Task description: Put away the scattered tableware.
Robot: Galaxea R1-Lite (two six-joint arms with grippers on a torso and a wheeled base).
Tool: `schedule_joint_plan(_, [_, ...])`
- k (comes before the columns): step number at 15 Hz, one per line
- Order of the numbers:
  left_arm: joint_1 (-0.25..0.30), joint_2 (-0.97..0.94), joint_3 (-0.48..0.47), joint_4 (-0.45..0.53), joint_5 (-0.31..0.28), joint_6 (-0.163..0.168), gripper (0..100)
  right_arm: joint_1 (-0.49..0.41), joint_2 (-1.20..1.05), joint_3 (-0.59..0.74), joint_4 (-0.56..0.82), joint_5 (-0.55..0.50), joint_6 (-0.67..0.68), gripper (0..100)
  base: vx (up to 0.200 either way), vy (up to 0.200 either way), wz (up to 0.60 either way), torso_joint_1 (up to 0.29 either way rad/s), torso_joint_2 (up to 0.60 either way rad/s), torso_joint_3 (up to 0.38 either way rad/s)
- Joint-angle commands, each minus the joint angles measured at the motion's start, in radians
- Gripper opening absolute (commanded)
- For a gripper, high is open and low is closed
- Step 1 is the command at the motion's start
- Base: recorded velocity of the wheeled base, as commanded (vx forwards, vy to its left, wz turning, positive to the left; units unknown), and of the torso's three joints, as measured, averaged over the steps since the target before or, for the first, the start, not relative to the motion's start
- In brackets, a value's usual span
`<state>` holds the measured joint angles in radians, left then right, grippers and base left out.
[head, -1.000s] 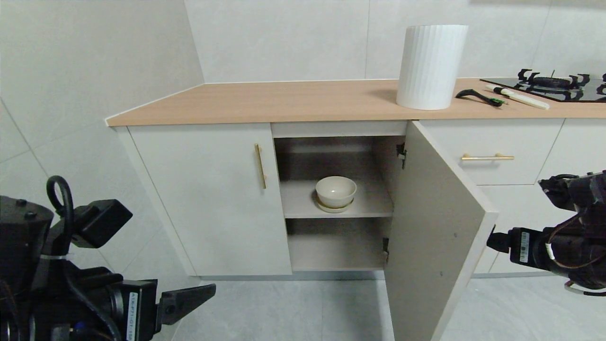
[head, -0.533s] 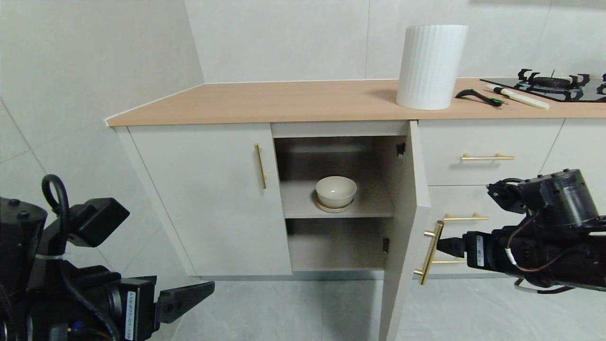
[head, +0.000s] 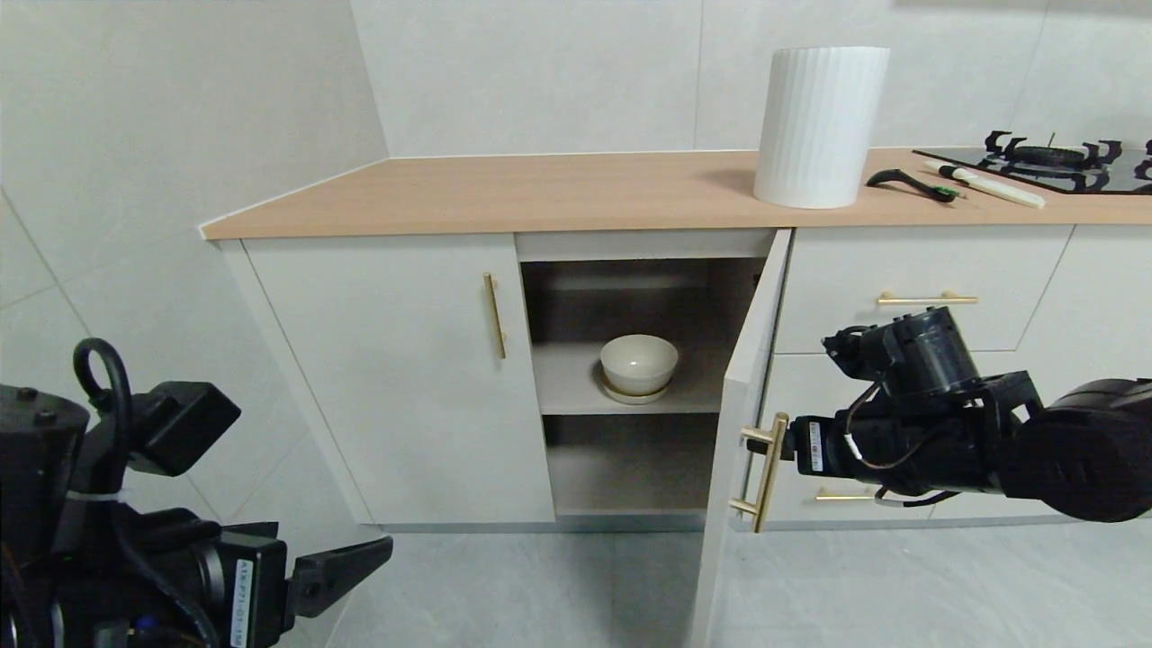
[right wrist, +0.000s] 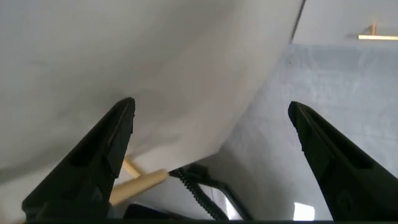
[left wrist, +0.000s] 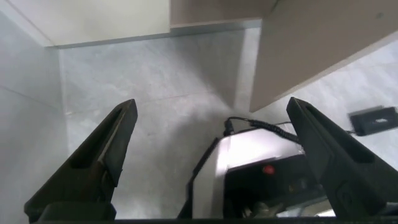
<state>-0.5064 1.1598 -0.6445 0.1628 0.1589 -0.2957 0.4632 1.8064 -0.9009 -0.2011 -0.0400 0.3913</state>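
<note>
Cupboard [head: 630, 301] mid shelf [head: 567, 382]: bowl [head: 638, 362] upright on plate [head: 634, 395], mouth up. R claw [right wrist: 211, 118] wide by door handle [head: 763, 472]; L claw [left wrist: 211, 118] wide.

I've got a tall white ribbed canister [head: 821, 126] standing upright on the wooden worktop [head: 540, 193], so I'll call everything off that. Just to its right lies a black-handled tool [head: 909, 184], flat on the wood. Past that, farther from the canister, is a white-handled utensil [head: 985, 184], its far end at the edge of the black gas hob [head: 1053, 162]. Below the canister and a little right is a drawer front with a brass bar handle [head: 927, 298]. Down to its left there's a closed door with a vertical brass handle [head: 494, 315]. Grey floor tiles [head: 540, 585] lie below.
</note>
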Motion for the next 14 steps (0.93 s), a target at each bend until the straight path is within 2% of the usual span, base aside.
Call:
schedule_joint_plan(1, [0.000,0.003,0.005,0.000,-0.001,0.006,100,-0.005,0.074,-0.006,-0.021,-0.003,0.004,100,0.000,0.000,0.00,0.000,0.00,0.000])
schedule_joint_plan(9, [-0.001,0.008,0.009,0.001,-0.004,0.006,100,-0.006,0.153,0.010,-0.210,-0.006,0.086,100,0.000,0.000,0.00,0.000,0.00,0.000])
schedule_joint_plan(14, [-0.001,0.015,0.009,0.000,-0.002,0.004,100,-0.005,0.174,0.003,-0.271,-0.004,0.147,100,0.200,0.000,0.00,0.002,0.00,0.001])
